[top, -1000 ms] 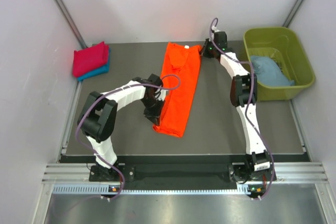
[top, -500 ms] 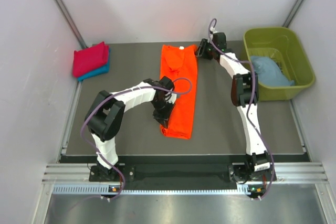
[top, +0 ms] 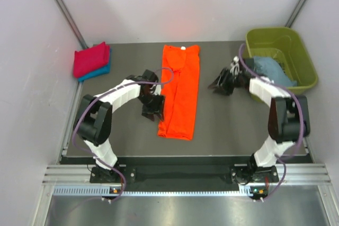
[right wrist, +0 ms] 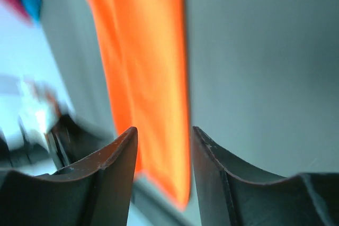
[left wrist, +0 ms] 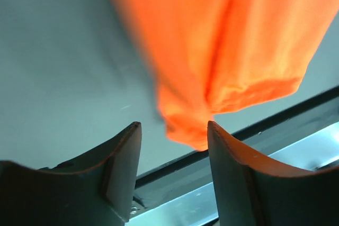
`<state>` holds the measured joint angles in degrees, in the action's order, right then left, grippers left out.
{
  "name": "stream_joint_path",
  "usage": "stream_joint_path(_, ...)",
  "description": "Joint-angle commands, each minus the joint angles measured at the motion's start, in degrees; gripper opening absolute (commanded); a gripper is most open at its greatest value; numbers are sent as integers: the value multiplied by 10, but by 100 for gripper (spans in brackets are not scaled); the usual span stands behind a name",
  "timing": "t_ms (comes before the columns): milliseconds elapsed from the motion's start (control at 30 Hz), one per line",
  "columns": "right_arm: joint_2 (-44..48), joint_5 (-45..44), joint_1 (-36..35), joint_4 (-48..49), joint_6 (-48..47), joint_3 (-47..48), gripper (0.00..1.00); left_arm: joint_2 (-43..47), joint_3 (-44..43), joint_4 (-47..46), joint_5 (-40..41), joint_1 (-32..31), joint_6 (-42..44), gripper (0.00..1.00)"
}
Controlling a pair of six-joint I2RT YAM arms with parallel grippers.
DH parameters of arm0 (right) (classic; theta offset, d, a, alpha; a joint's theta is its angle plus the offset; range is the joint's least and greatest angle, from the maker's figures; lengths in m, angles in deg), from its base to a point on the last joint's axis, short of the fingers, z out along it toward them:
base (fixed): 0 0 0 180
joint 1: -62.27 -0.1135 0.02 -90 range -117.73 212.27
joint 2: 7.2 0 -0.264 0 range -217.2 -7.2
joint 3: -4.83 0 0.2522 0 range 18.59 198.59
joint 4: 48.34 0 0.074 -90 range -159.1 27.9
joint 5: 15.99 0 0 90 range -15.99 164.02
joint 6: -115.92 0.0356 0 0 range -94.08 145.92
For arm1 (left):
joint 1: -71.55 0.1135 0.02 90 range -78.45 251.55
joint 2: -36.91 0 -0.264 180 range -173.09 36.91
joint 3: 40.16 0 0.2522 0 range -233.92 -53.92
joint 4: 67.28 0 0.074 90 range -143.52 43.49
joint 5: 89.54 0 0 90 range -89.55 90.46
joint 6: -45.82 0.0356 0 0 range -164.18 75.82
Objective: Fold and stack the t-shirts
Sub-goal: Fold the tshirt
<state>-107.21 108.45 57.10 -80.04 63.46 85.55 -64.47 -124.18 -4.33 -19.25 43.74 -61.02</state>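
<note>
The orange t-shirt [top: 179, 91] lies flat mid-table as a long narrow strip running from far to near. My left gripper [top: 151, 105] stands open just left of its near half, holding nothing. The left wrist view shows the shirt's near end [left wrist: 228, 51] ahead of the open left gripper [left wrist: 174, 126]. My right gripper [top: 219, 83] hovers open to the right of the shirt, apart from it. In the right wrist view the shirt [right wrist: 143, 51] stretches beyond the empty right gripper [right wrist: 163, 129]. A folded crimson t-shirt [top: 91, 59] rests on a folded blue one [top: 96, 72] at the back left.
An olive-green tub [top: 302, 80] stands at the back right with a light blue t-shirt [top: 273, 71] bundled in it. The table's near edge [left wrist: 275, 115] and a metal rail lie just past the orange shirt's end. White walls close in on three sides.
Both grippers have opened and let go of the orange shirt. The left one drew off to the left; the right arm swung back from the far end towards the tub.
</note>
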Motion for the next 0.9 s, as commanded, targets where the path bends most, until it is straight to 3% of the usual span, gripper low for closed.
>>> stream_joint_path(0, 100, 59, -50, 13, 41, -99, 45, 47, 24, 0, -21, 52, -44, 58)
stream_joint_path(167, 193, 53, -134, 5, 40, -241, 43, 60, 69, -18, -69, 88, -70, 59)
stream_joint_path(367, 206, 41, -145, 18, 53, -328, 42, 77, 122, -49, -123, 90, -109, 59)
stream_joint_path(600, 155, 36, -157, 67, 76, -333, 41, 98, 166, -51, -118, 90, -109, 59)
stream_joint_path(867, 70, 49, -223, 93, 108, -251, 41, 80, 180, -80, -125, 90, -130, 57)
